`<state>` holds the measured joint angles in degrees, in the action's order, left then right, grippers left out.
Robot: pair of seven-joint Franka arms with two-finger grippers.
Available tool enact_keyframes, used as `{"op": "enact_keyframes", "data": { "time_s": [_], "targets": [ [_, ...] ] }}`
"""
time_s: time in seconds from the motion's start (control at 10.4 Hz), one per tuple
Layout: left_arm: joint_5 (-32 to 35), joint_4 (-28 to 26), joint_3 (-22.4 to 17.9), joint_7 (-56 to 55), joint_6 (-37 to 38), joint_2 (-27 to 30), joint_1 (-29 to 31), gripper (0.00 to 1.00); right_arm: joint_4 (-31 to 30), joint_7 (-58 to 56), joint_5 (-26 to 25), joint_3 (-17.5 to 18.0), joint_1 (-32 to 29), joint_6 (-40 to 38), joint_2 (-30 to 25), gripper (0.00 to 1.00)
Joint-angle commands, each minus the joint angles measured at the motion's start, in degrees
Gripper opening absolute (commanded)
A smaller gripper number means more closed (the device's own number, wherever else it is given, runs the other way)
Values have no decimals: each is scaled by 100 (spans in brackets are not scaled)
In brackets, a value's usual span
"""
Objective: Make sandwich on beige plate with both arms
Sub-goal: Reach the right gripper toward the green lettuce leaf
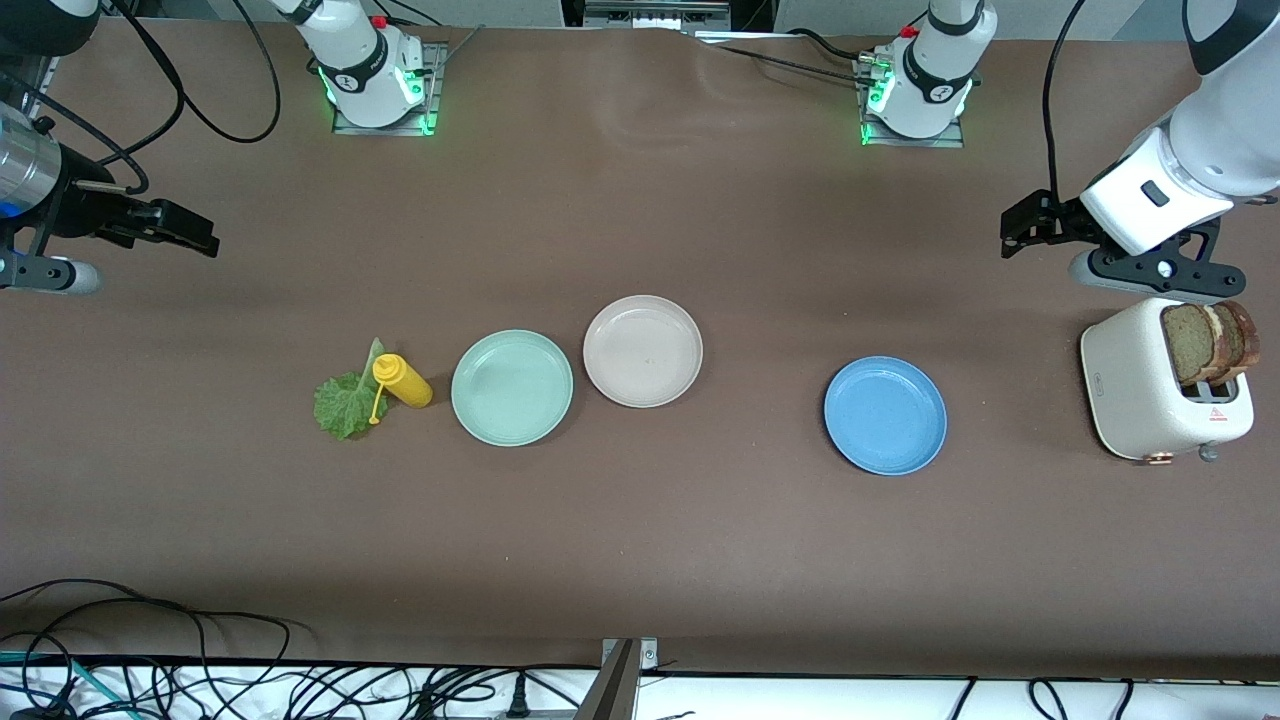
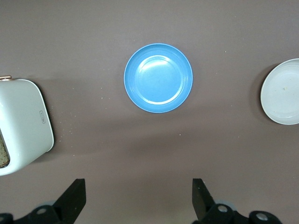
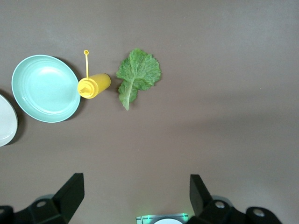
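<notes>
Hanging over bare brown surface [image 1: 640,560] at the right arm's end, well away from the beige plate [image 1: 643,350], the right pincer [image 1: 165,228] was spread wide and grasped nothing. Toward that end from the beige plate lay the lettuce leaf [image 1: 345,403], with the yellow squeeze bottle [image 1: 401,381] resting against it, then the mint-green plate [image 1: 512,387] just beside the empty beige plate. Toward the left arm's end sat the blue plate [image 1: 885,415], then the toaster [image 1: 1160,385] with two bread slices [image 1: 1212,343] standing in its slot. The left pincer [image 1: 1030,228] hung released above the surface near the toaster. Judged risks: the bottle could be knocked while taking the lettuce, and either neighbouring plate could be mistaken for the beige one.
</notes>
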<state>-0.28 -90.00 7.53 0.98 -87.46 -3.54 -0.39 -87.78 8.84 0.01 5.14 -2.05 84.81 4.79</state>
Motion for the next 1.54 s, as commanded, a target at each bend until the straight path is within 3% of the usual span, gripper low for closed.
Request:
{"op": "enact_keyframes", "data": {
  "time_s": [0.0, 1.44],
  "targets": [
    [45, 140, 20, 43, 36, -59, 47, 100, -11, -75, -10, 4, -32, 1, -13, 100],
    [10, 149, 20, 43, 36, -50, 179, 100, -20, -180, -10, -31, -41, 0, 92, 100]
  ]
}}
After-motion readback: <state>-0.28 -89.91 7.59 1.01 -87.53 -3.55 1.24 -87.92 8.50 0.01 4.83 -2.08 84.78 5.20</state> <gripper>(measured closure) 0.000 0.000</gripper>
